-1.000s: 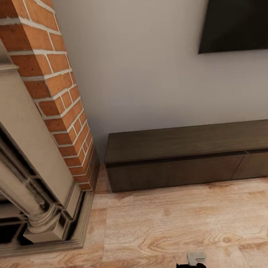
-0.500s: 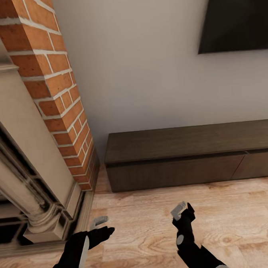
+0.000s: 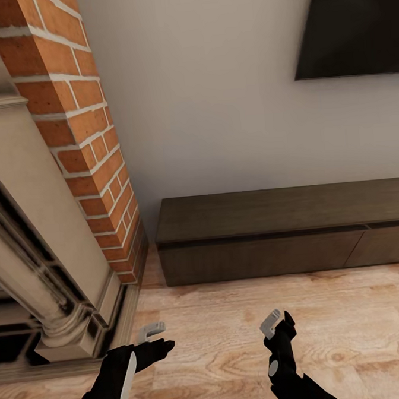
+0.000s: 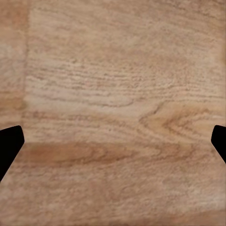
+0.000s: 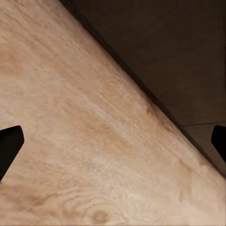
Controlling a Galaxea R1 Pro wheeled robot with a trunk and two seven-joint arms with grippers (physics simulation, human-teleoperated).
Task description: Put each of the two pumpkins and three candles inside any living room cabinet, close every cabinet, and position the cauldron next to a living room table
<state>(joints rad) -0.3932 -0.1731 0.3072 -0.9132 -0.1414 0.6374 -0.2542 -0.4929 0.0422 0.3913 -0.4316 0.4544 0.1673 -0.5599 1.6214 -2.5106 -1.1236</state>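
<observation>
The cabinet, a long low dark-brown unit with its drawer fronts flush and shut, stands against the wall ahead. Its front also shows in the right wrist view as the cabinet. Low over the wood floor in front of it, my left gripper is open and holds nothing. My right gripper is open too, a short way from the cabinet's left drawer front. In each wrist view the dark fingertips sit far apart. The pumpkins, candles, cauldron and table are out of view.
A red-brick chimney and an ornate grey fireplace surround close off the left side. A dark TV screen hangs on the pale wall above the cabinet. Light wood-plank floor lies between me and the cabinet.
Both arms rose into view from the bottom edge, then dipped slightly over the last half second. The camera and the cabinet have not moved.
</observation>
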